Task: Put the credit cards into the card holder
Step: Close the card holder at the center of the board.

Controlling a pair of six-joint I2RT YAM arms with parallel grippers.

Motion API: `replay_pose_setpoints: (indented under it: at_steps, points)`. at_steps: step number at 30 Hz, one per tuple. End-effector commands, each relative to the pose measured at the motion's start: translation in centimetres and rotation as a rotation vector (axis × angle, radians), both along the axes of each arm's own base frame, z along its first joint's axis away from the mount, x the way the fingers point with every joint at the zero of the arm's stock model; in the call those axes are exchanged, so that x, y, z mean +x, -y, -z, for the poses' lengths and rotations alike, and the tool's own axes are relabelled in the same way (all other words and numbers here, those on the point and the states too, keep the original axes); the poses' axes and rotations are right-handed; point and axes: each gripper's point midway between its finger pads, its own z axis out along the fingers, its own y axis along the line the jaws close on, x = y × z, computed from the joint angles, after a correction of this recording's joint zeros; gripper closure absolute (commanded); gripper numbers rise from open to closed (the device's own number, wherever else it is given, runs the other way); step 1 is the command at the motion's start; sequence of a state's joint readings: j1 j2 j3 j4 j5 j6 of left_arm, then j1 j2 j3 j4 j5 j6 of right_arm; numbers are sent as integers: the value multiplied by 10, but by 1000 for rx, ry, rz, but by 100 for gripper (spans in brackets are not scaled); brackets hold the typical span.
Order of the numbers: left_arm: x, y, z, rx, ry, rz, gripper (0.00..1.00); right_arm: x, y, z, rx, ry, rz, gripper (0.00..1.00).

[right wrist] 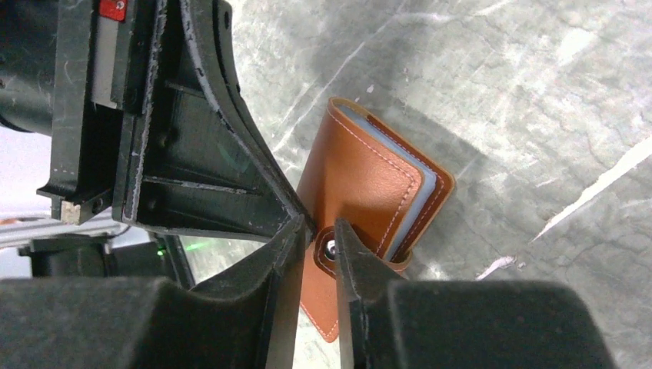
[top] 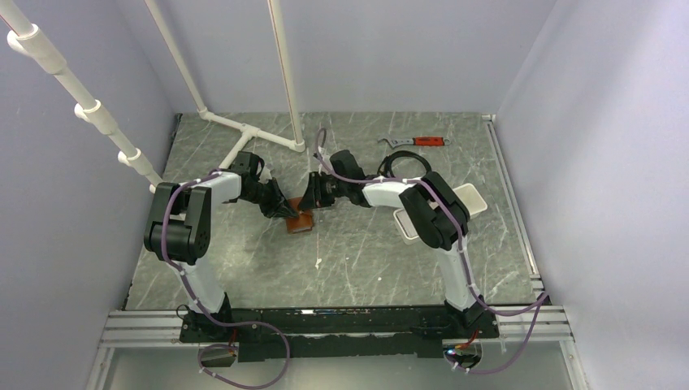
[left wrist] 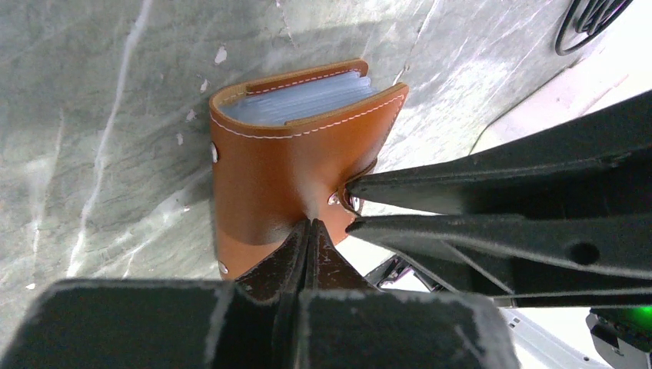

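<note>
The card holder [top: 299, 220], a brown leather wallet, lies folded on the marble table between both grippers. In the left wrist view the card holder [left wrist: 284, 161] shows clear sleeves at its open edge. My left gripper [left wrist: 311, 224] is shut, with nothing between the fingers, and its tips press on the leather cover. My right gripper [right wrist: 321, 231] is nearly shut, with the closing tab and its metal snap [right wrist: 330, 247] between the fingertips. No loose credit cards show in any view. I cannot tell whether cards sit in the sleeves.
A white tray [top: 478, 200] sits right of centre, partly under the right arm. A black cable loop [top: 404, 165] and a red-handled wrench [top: 416, 141] lie at the back. White pipes [top: 244, 134] stand at the back left.
</note>
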State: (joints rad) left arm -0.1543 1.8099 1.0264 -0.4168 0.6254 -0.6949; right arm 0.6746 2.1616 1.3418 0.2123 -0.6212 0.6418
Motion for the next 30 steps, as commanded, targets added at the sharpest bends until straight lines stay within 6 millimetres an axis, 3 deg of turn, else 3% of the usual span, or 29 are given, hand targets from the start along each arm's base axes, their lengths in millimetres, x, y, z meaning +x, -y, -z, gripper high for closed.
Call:
replay_pose_setpoints:
  at_steps: [1, 11, 19, 24, 26, 30]
  points:
    - [-8, -7, 19, 85, -16, 16, 100, -2, 13, 15, -113, 75, -12, 73]
    - [-8, -7, 20, 89, -17, 21, 100, -7, 18, 21, -237, 180, -27, 64]
    - [-9, -8, 20, 92, -20, 19, 100, -1, 25, 30, -452, 348, -41, 67]
    - [-10, -8, 21, 94, -20, 22, 100, 2, 26, 30, -499, 393, -43, 71]
    - [-10, -8, 20, 94, -19, 20, 100, 0, 25, 27, -485, 392, -47, 67]
    - [-10, -8, 20, 93, -20, 21, 100, 0, 20, -2, -432, 344, 3, 52]
